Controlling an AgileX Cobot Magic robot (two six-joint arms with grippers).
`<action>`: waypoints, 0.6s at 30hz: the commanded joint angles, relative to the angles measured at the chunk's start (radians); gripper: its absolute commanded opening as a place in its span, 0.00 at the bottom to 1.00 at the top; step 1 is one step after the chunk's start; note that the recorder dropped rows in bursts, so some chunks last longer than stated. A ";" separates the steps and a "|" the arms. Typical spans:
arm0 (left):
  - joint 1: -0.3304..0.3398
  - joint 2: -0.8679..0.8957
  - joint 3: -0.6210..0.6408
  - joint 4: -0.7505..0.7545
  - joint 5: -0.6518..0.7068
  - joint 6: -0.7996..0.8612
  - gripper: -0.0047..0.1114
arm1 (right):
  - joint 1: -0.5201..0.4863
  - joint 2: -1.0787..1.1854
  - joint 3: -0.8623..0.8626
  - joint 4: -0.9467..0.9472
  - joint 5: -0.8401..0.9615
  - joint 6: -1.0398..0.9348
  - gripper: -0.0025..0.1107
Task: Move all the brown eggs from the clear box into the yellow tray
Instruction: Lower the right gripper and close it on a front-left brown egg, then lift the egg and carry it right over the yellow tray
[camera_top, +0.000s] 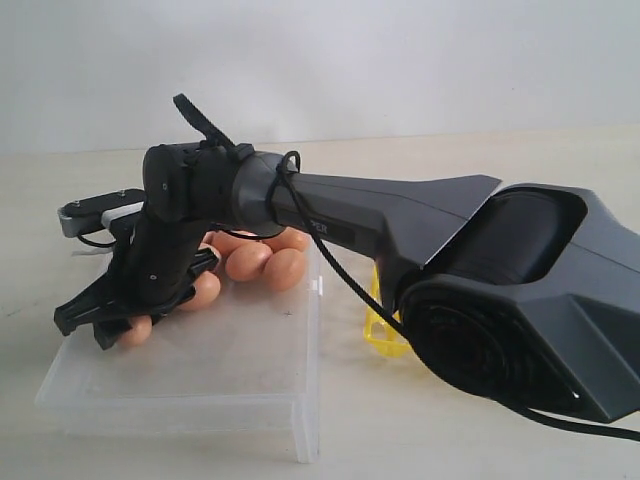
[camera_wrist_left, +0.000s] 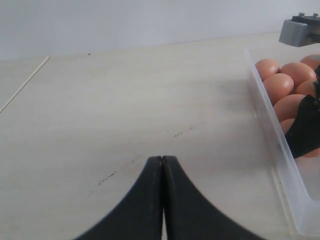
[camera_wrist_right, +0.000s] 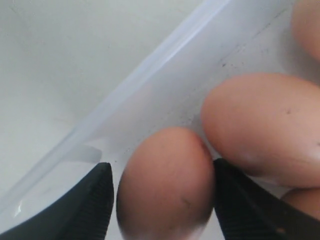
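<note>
In the exterior view my right gripper (camera_top: 115, 320) reaches down into the clear box (camera_top: 200, 390) at its left side. Its jaws stand open on either side of one brown egg (camera_wrist_right: 165, 185); one finger touches the shell and a thin gap shows at the other finger (camera_wrist_right: 97, 200). A second egg (camera_wrist_right: 265, 125) lies near the first. Several more brown eggs (camera_top: 265, 262) cluster at the back of the box. The yellow tray (camera_top: 385, 335) is mostly hidden behind the right arm. My left gripper (camera_wrist_left: 162, 159) is shut and empty over bare table, left of the box wall (camera_wrist_left: 270, 130).
The right arm's large black body (camera_top: 520, 300) fills the right of the exterior view and covers most of the tray. A grey mount (camera_top: 95, 212) sticks out over the box's far left corner. Pale tabletop (camera_wrist_left: 125, 100) spreads out to the left of the box.
</note>
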 joint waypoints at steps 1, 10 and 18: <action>-0.006 -0.006 -0.004 -0.007 -0.001 -0.001 0.04 | 0.001 0.011 0.001 -0.029 -0.039 0.005 0.52; -0.006 -0.006 -0.004 -0.007 -0.001 -0.001 0.04 | 0.001 0.011 0.001 -0.100 -0.072 -0.025 0.17; -0.006 -0.006 -0.004 -0.007 -0.001 -0.001 0.04 | 0.001 -0.019 0.001 -0.098 -0.040 -0.073 0.02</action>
